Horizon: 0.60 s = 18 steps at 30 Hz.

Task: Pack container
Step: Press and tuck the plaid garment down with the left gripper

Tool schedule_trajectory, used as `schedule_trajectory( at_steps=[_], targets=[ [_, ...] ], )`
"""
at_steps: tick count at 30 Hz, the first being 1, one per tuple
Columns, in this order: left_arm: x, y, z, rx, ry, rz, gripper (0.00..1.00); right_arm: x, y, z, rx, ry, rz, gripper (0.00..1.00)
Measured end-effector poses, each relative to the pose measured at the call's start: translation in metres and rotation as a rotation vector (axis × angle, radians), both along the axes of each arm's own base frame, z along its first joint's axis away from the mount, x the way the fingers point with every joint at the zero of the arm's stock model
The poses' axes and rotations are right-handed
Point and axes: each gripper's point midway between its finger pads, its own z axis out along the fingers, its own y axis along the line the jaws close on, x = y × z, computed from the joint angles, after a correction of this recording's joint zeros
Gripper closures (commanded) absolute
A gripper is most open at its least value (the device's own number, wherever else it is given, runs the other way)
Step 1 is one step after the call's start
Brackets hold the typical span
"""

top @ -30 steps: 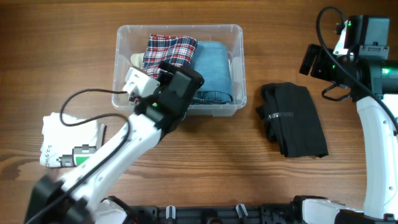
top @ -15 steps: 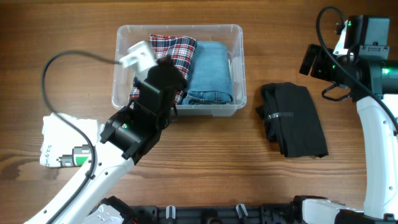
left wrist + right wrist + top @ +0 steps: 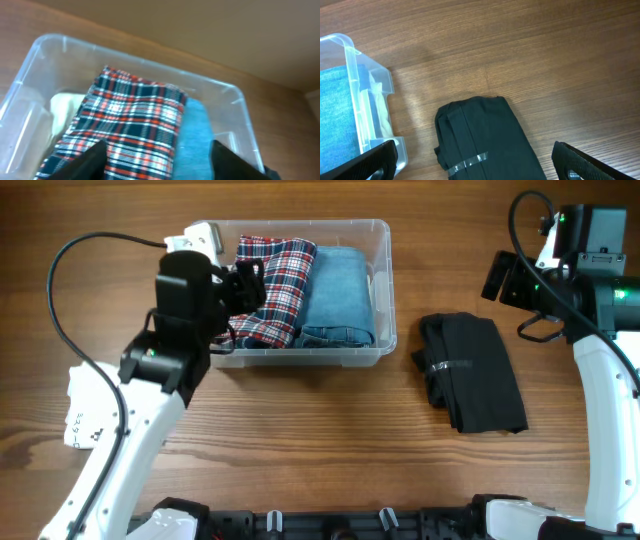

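The left arm reaches from the near-left corner over the container's (image 3: 290, 223) left end, which sits top-centre on the table (image 3: 330, 445). The left gripper (image 3: 159, 160) is spread, empty, over plaid cloth (image 3: 270, 285) beside denim (image 3: 340, 290). The right gripper (image 3: 475, 162) gapes above banded black cloth (image 3: 472, 370). Print on the white cloth (image 3: 88, 415) is unreadable.

Wooden table (image 3: 330, 425) bears container (image 3: 300, 359), black garment (image 3: 475, 375), white cloth (image 3: 85, 405).
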Motion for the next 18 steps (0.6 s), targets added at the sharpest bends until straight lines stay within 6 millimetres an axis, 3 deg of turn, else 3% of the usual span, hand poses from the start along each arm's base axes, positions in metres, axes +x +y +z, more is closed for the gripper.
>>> schedule_trajectory(
  at_steps=[5,11,14,18],
  targets=[
    [0.013,-0.002,-0.037,0.028,0.080,-0.051,0.23,0.000,0.000,0.000,0.000,0.000,0.000,0.00],
    [0.018,-0.012,-0.067,0.034,0.146,-0.110,0.23,0.000,0.000,0.000,0.000,0.000,-0.001,0.00],
    [0.019,-0.016,-0.072,0.024,0.154,-0.127,0.23,0.000,0.000,0.000,0.000,0.000,0.000,0.00],
    [0.023,-0.025,-0.063,-0.001,0.111,-0.170,0.23,0.000,0.000,0.000,0.000,0.000,0.000,0.00]
  ],
)
